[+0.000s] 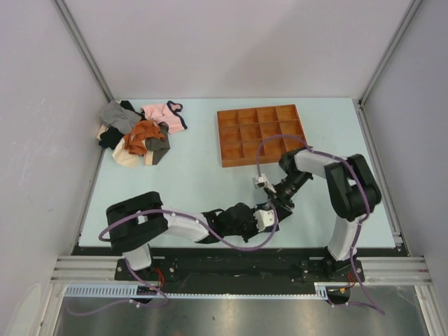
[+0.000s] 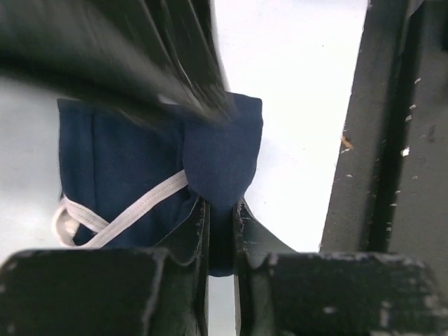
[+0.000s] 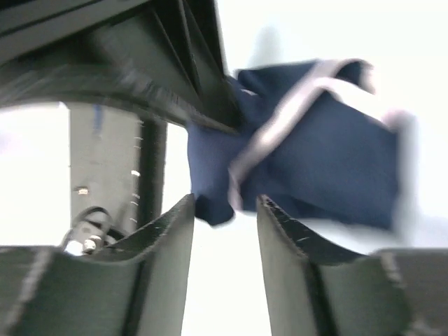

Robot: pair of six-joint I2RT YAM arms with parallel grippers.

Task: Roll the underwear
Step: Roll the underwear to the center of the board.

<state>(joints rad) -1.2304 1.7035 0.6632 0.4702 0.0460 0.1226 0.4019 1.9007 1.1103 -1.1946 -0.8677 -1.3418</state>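
The underwear (image 2: 119, 168) is matt cloth (smooth trim), the tray (image 1: 221, 140) wood.

A clothes pile (image 1: 140, 136) lay in the far left corner of the tabletop (image 1: 203, 189), well apart from a wooden tray (image 1: 222, 140).

underwear (image 2: 119, 175) | navy, white trim | folded, mostly flat, one corner lifted | near the table's black edge rail (image 2: 357, 140)

A pale blue-green table (image 1: 196, 189) stands inside a booth with plain white walls (image 1: 231, 42) on three sides. Aluminium posts (image 1: 84, 49) rise at the back corners. A rail (image 1: 84, 269) edges the near side, with a brushed steel sheet (image 1: 231, 318) below. The light is soft and even.
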